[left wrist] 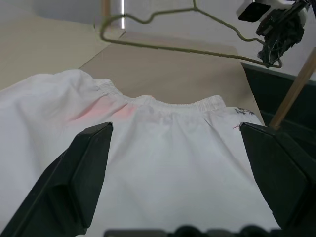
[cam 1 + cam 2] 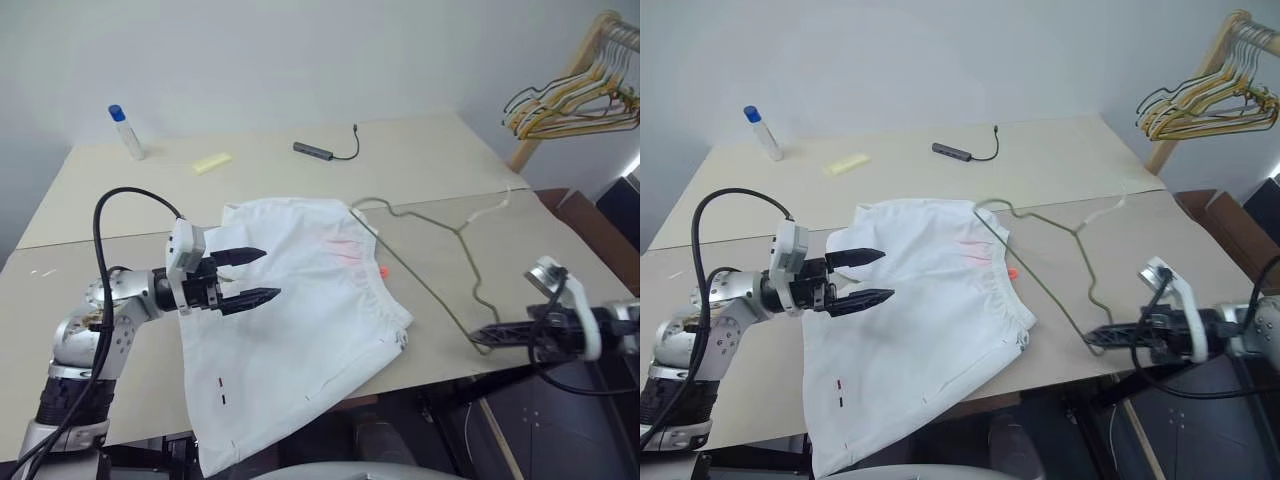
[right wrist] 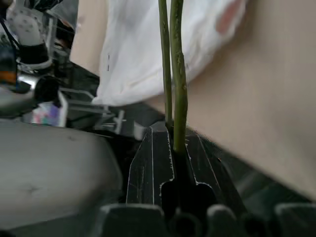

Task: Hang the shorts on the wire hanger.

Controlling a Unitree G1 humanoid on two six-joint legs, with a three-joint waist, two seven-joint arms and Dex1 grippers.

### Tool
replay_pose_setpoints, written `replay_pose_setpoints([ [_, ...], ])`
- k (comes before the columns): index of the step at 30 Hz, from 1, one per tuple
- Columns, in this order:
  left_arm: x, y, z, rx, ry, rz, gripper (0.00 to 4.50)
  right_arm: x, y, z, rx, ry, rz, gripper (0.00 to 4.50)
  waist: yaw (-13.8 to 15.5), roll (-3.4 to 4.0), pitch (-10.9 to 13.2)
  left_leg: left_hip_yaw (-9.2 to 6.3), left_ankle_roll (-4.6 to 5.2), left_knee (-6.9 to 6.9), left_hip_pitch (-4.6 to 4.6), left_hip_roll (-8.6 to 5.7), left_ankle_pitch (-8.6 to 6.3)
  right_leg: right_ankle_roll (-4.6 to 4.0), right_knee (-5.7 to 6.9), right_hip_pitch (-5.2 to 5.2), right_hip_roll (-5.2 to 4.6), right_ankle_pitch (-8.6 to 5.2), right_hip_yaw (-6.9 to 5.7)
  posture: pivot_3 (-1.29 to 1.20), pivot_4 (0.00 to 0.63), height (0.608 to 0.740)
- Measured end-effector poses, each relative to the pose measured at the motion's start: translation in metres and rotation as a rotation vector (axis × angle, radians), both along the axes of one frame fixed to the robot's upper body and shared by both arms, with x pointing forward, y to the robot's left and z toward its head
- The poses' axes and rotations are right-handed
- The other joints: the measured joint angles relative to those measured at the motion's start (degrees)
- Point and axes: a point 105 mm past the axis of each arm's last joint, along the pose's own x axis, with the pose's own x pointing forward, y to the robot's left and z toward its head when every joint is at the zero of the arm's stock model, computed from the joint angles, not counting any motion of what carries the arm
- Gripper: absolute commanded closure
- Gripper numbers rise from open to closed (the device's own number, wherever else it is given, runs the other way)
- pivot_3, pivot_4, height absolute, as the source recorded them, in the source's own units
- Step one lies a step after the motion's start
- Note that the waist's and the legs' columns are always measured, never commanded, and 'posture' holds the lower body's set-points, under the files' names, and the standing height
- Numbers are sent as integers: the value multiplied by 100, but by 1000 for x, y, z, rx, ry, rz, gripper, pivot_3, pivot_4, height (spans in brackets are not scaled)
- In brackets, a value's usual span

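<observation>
The white shorts (image 2: 300, 300) lie spread on the table, waistband toward the right, one leg drooping over the front edge. My left gripper (image 2: 272, 272) hovers open just above their left part, its fingers (image 1: 84, 173) wide apart with nothing between them. The wire hanger (image 2: 461, 232) stretches from beside the waistband, where a faint pink mark shows, to the table's front right edge. There my right gripper (image 2: 480, 337) is shut on the hanger's corner, two strands of wire (image 3: 178, 74) rising from between its closed fingers.
At the back of the table (image 2: 430, 150) stand a blue-capped bottle (image 2: 126, 131), a yellow pad (image 2: 212, 162) and a dark adapter with cable (image 2: 320, 150). A wooden rack with bunched hangers (image 2: 575, 100) is at the far right, above a cardboard box (image 2: 590, 230).
</observation>
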Motion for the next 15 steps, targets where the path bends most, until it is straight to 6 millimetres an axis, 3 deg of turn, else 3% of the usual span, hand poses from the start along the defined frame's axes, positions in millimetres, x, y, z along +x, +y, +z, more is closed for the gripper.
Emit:
replay_pose_setpoints([
  [4,0,-4,-3,12,1,-18,39,-5,-18,-25,-53,143,-58,4500,-80,10,-2,1,0,1,-9,-5,0,4,1,-8,-3,-1,3,-110,0,740],
  [9,-1,-5,-2,15,-14,-24,39,6,-31,-36,-110,147,-100,4500,-110,14,-4,-2,0,0,-12,-4,0,4,3,-15,-2,-1,5,-100,0,740],
  [15,-1,-5,-3,15,-20,-27,39,22,-20,-39,-89,116,-81,4500,-101,16,-5,-4,0,1,-13,-6,0,4,5,-14,-4,0,5,-94,0,740],
])
